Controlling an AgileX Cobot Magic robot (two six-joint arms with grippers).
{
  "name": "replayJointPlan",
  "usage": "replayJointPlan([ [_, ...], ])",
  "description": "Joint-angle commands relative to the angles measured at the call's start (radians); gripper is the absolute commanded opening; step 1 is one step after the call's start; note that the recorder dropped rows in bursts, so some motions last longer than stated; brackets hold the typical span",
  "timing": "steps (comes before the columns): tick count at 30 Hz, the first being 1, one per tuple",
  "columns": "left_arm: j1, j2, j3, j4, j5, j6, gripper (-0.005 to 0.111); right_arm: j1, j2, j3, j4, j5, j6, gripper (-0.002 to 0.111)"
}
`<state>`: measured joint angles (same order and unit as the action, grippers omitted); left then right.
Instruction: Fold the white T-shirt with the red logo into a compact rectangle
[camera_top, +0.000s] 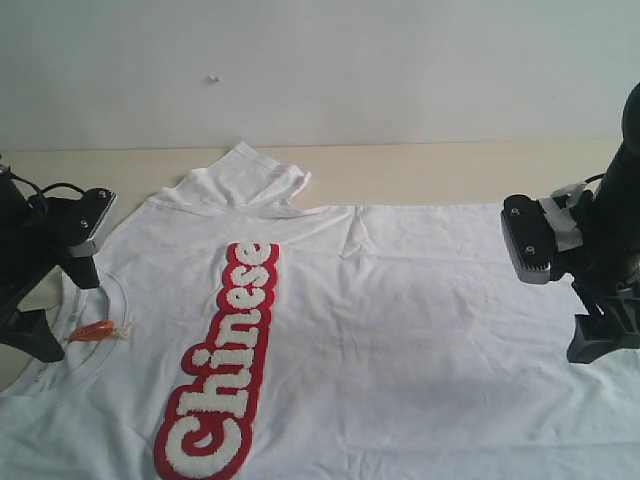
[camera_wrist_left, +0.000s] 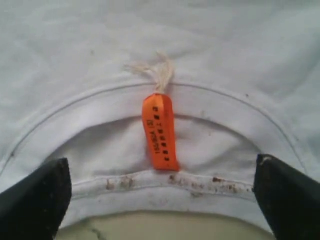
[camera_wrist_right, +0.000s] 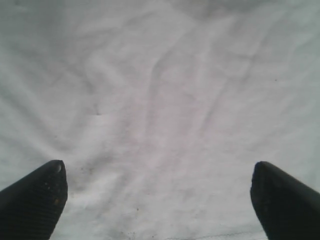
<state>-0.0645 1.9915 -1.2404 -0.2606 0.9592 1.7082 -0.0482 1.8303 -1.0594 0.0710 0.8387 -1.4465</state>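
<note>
Beige table (camera_top: 430, 165) w/ white T-shirt (camera_top: 420, 300) spread flat: soft, limp, light. Left gripper (camera_wrist_left: 160, 167) released, wide over collar (camera_wrist_left: 90, 112); right gripper (camera_wrist_right: 157, 167) likewise, over plain fabric. Best pinch at edges.

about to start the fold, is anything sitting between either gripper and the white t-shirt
Nothing visible stands in the way. The left gripper is open over the collar and orange tag of the white T-shirt; the right gripper is open over plain wrinkled fabric. No other object shows on the shirt.
</note>
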Motion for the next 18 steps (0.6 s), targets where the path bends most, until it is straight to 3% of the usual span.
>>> replayJointPlan([
  [1,-0.006,0.022,-0.019,-0.02,0.041,0.003,0.094,-0.005,0.01,-0.005,0.0,-0.007,-0.007,0.095],
  [18,-0.006,0.062,-0.051,-0.008,0.032,-0.011,0.094,-0.005,0.035,-0.005,0.0,-0.007,-0.007,0.095],
])
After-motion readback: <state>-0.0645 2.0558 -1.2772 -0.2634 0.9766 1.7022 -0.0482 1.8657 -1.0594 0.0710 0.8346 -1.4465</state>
